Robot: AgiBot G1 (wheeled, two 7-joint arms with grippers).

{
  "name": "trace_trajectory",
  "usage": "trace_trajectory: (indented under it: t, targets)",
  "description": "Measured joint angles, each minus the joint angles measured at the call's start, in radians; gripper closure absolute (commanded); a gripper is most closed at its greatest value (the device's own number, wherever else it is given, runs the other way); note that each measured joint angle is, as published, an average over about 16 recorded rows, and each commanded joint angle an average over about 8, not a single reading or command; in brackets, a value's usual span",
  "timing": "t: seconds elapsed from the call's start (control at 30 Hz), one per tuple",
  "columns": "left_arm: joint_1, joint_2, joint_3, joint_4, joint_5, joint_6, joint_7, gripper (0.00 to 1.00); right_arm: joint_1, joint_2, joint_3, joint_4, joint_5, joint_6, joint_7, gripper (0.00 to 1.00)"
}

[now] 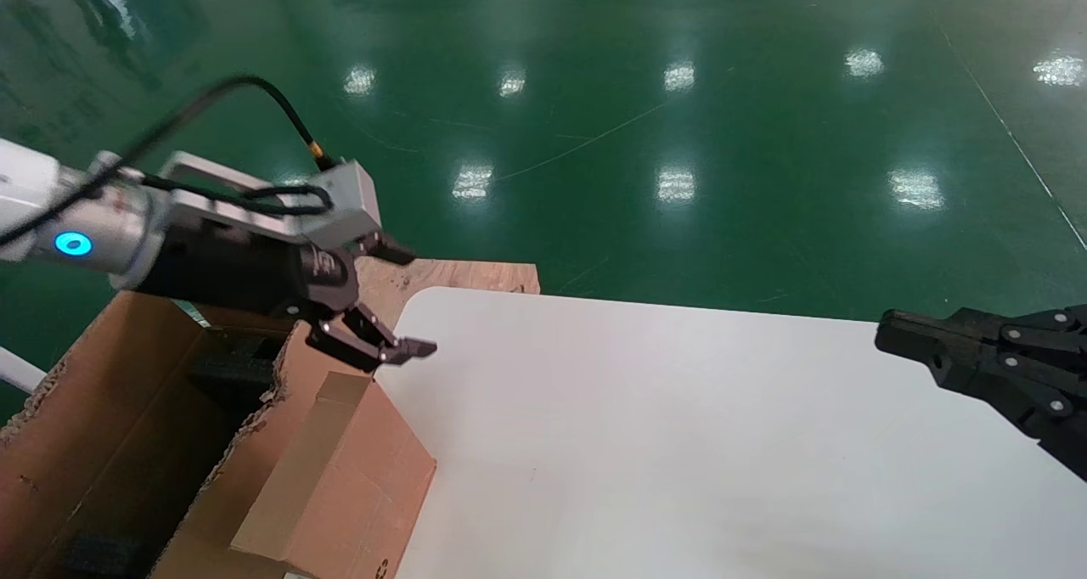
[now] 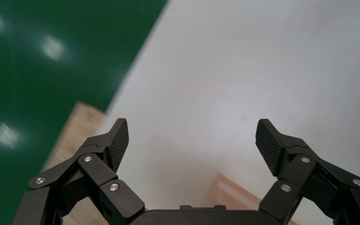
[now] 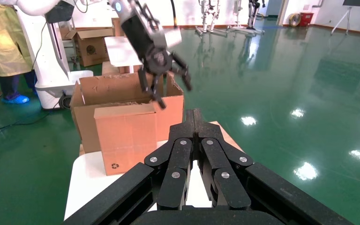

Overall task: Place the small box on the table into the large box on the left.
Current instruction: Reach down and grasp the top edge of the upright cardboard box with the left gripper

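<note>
The left tool [image 1: 397,303] hung with its jaws spread wide and nothing between them, just above the far right flap of the large box [image 1: 127,443], at the left edge of the bench [image 1: 679,443]; its wrist view looked down past bare pads [image 2: 120,140] onto white bench top and a strip of pale plywood board [image 1: 459,275]. The small box stood upright on the bench, just in front of the large box; judging by the empty tool, the grasp was still to come. The next move, as I judge it, called for bringing the left tool to the small box and grasping it. The right tool [image 1: 892,339] was parked at the right edge of the bench, its fingers [image 3: 187,140] pressed together, gripping nothing.
</note>
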Motion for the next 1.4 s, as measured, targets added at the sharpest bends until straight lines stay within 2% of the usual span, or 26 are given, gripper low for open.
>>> trace_trajectory:
  t: [0.33, 0.6, 1.07, 1.4]
  targets:
    - [-0.114, 0.04, 0.214, 0.002, 0.062, 0.017, -0.16, 0.0, 0.0, 0.0, 0.0, 0.0, 0.0, 0.0, 0.0, 1.0]
    - [-0.225, 0.043, 0.402, -0.002, 0.06, 0.017, -0.239, 0.0, 0.0, 0.0, 0.0, 0.0, 0.0, 0.0, 0.0, 1.0]
    - [-0.382, 0.033, 0.686, -0.004, -0.014, 0.014, -0.292, 0.0, 0.0, 0.0, 0.0, 0.0, 0.0, 0.0, 0.0, 1.0]
    - [-0.475, 0.026, 0.839, -0.008, -0.068, 0.006, -0.297, 0.0, 0.0, 0.0, 0.0, 0.0, 0.0, 0.0, 0.0, 1.0]
